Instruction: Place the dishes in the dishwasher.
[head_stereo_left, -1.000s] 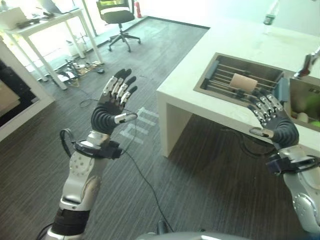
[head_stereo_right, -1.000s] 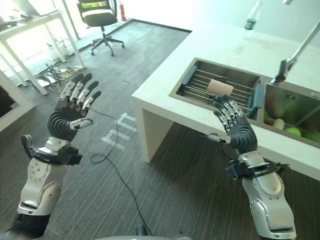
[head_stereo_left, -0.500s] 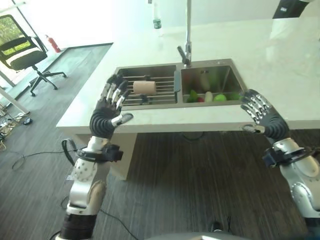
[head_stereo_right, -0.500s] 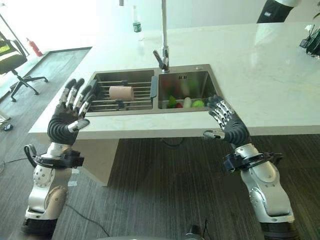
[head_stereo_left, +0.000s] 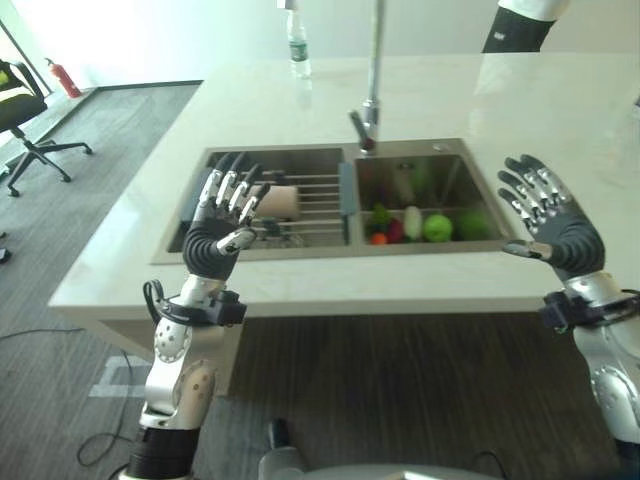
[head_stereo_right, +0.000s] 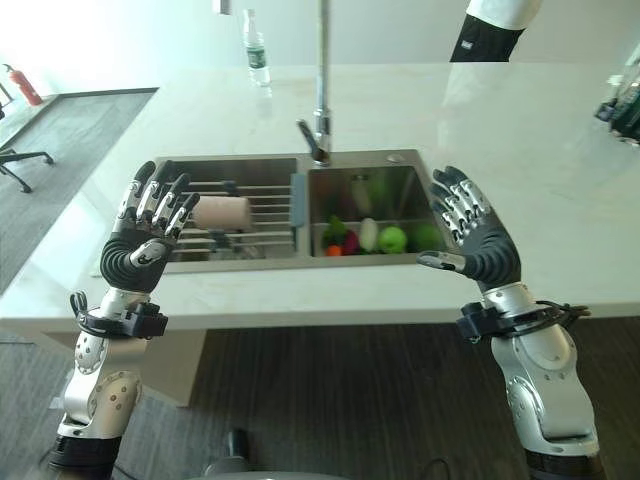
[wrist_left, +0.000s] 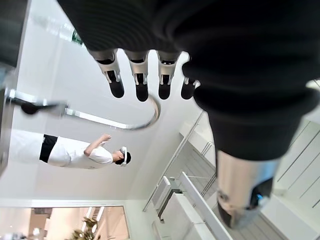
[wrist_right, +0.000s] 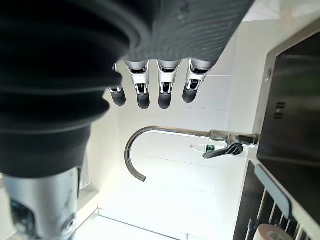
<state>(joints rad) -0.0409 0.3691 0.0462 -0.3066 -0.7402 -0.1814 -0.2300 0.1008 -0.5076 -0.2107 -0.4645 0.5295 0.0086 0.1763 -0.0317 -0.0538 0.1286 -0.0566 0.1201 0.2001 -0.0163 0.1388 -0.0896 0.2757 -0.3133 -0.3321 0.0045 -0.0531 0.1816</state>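
Both arms are rising from below with forearms upright and palms turned toward the pale stone counter. The left hand is hovering in front of the left basin of the stainless-steel double sink, its silver dark-tipped fingers standing straight and slightly fanned, thumb jutting sideways, holding nothing. The right hand is hanging at about the same height over the counter's front edge, just right of the right basin, fingers likewise extended and spread, thumb pointing inward, and it too is gripping nothing.

In the left basin a beige cylindrical cup is lying on its side across a wire rack of metal bars, just beyond the left hand's fingertips as the head views show it; whether they are touching cannot be told. In the right basin small round items are sitting along the near wall: a green ball-like piece, a white oval piece and a small red-orange piece, with darker green ones beside them.

A tall curved chrome tap is standing behind the divider between the basins. A clear plastic bottle with a green label is standing upright on the counter farther back to the left. A person in a white top and dark trousers is standing beyond the counter's far side.
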